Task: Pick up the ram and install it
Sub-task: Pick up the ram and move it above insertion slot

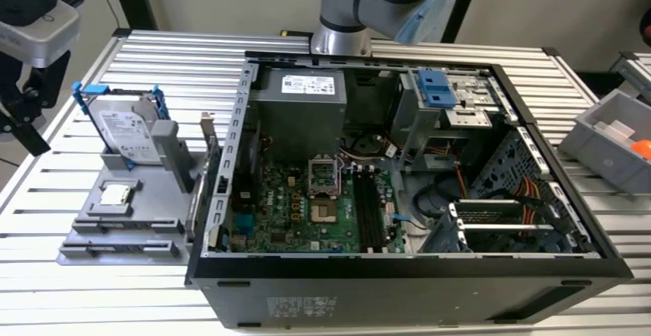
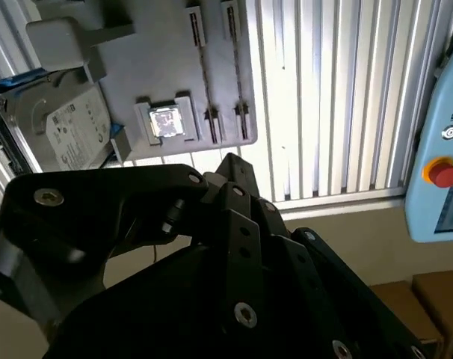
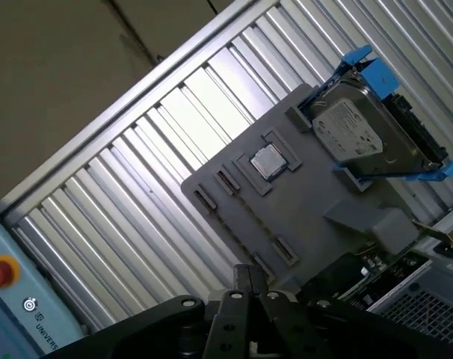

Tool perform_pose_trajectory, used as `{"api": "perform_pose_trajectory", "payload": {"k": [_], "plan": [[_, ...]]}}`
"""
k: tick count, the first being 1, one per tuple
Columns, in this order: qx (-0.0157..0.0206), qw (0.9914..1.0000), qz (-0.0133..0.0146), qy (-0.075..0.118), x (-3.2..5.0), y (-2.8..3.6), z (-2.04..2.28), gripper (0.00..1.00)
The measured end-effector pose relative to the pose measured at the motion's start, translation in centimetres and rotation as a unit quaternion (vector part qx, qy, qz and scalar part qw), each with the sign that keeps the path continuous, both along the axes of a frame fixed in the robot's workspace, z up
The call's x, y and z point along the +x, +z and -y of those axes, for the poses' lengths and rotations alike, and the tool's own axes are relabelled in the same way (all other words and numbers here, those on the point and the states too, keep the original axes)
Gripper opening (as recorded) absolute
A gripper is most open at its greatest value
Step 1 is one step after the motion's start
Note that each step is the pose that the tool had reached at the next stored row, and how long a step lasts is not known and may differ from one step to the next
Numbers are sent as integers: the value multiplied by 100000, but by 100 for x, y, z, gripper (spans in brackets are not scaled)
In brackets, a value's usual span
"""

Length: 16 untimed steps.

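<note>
Gripper, black and bar-linked, hangs pressed together, empty, at the exterior view's left of the flat grey plastic fixture; spread it before squarely meeting the ram.

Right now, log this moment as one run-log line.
gripper: facing grey holder | holder carries: hard drive, processor chip | motherboard memory slots: look bare

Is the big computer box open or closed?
Open. The computer case lies on its side with no cover on top, so the green board inside shows plainly in the exterior view.
</note>
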State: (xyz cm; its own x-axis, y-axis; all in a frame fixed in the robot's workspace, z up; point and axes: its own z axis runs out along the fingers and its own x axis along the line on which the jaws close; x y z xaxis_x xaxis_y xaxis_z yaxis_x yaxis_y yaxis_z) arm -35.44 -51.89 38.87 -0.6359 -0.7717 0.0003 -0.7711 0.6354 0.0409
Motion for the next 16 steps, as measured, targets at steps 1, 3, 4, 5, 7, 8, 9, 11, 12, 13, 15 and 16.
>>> {"api": "perform_pose_trajectory", "payload": {"k": [1,3,4,5,7,8,9,11,12,13,15,16], "plan": [[-12,99998,-1,618,0,0,0,0],[-30,99984,0,1804,0,0,0,0],[-42,99971,-1,2403,0,0,0,0],[-54,99957,-5,2946,0,1,0,0],[-77,99914,-3,4139,0,0,0,0],[-89,99888,-2,4739,0,0,0,0],[-106,99859,-4,5298,0,0,0,0],[-132,99788,-7,6506,0,0,0,0],[-143,99745,-3,7142,0,0,0,0],[-151,99697,-2,7771,0,0,0,0],[-175,99598,1,8952,0,0,0,0],[-189,99543,0,9549,0,0,0,0]]}}
